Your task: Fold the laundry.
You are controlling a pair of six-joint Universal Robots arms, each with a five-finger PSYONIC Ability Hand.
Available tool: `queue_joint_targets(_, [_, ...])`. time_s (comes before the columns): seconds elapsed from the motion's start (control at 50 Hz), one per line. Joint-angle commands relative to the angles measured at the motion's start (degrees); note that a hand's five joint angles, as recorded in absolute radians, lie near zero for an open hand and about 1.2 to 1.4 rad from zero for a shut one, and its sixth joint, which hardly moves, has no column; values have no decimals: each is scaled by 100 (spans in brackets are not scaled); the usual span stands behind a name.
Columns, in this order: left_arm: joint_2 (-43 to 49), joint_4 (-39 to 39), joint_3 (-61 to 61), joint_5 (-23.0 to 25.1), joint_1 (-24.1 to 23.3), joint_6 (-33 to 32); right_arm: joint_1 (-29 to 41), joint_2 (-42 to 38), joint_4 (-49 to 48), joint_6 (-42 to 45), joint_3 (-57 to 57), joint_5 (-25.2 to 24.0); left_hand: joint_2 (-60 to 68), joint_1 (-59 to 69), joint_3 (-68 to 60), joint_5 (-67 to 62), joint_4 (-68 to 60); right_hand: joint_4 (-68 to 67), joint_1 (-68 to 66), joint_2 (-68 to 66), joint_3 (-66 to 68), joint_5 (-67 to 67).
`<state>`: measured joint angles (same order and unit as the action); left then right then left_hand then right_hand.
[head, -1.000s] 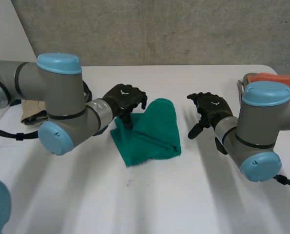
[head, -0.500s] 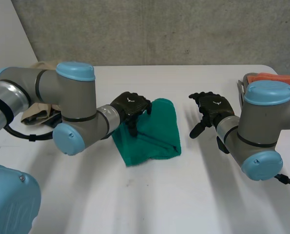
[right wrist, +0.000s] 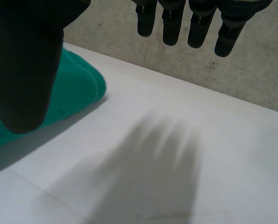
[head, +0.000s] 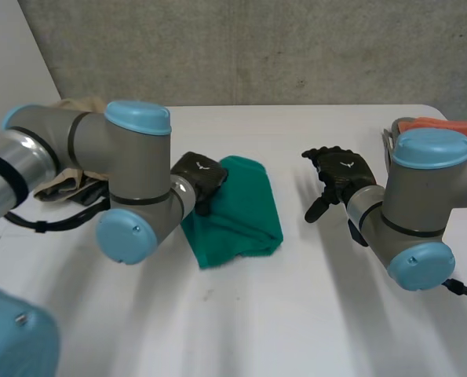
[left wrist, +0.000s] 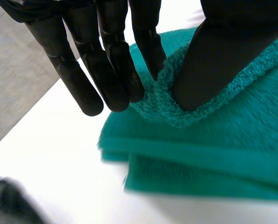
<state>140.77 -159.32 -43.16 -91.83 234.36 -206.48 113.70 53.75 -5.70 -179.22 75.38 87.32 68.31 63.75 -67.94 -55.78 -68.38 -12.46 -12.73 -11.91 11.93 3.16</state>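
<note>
A green towel (head: 245, 208) lies folded in layers on the white table (head: 296, 314), between the two arms. My left hand (head: 200, 177) rests on the towel's left part near its far edge. In the left wrist view the fingers (left wrist: 106, 70) and thumb (left wrist: 213, 60) pinch a raised ridge of the top layer of the towel (left wrist: 223, 154). My right hand (head: 341, 174) hovers over bare table to the right of the towel, apart from it. Its fingers (right wrist: 176, 18) hang relaxed and hold nothing, and the towel's rounded end (right wrist: 78, 88) lies beside its thumb.
An orange cloth (head: 441, 126) lies at the table's far right behind my right arm. A beige garment (head: 56, 184) is bunched at the far left behind my left arm. A grey wall runs along the table's back edge.
My left arm has swung forward and the hand has closed on the towel's top layer. The raised fold has dropped flatter and the towel has shifted slightly left. The right hand has stayed put.
</note>
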Motion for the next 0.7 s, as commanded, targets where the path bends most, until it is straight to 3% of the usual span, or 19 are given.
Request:
queue_joint_targets(0.02, [-1059,15,-1334,-1047,-329,-516,135,4,262,255,-163,-172,1169,1625,-1206,-1422,-1162,246,273,191,-193,-316])
queue_joint_targets(0.2, [-938,33,-1757,-1056,-505,-473,284,-75,543,510,-286,-260,754,1211,-792,-1008,-748,246,273,191,-193,-316])
queue_joint_targets(0.26, [-902,59,-1678,-1074,-470,-394,310,-84,561,572,-330,-260,-2198,-1741,2160,1944,2204,246,273,191,-193,-316])
queue_joint_targets(0.28, [-945,94,-1617,-1065,-453,-315,328,-84,561,607,-383,-260,-4925,-4468,4887,4672,4931,246,273,191,-193,-316])
queue_joint_targets(0.3, [-989,94,-1582,-1065,-444,-271,328,-84,578,624,-418,-260,-5831,-5375,5794,5578,5838,246,273,191,-193,-316])
queue_joint_targets(0.48, [-1254,-143,-958,-784,110,528,504,-320,999,721,-1401,-611,-5831,-5375,5794,5578,5838,246,273,191,-193,-316])
queue_joint_targets(0.58, [-789,-21,-414,-66,365,1441,548,-969,1947,467,-2656,-1023,-5831,-5375,5794,5578,5838,246,273,191,-193,-316])
queue_joint_targets(0.7, [-340,507,-87,297,400,2137,574,-1840,2810,106,-4003,-1297,-5831,-5375,5794,5578,5838,246,273,191,-193,-316])
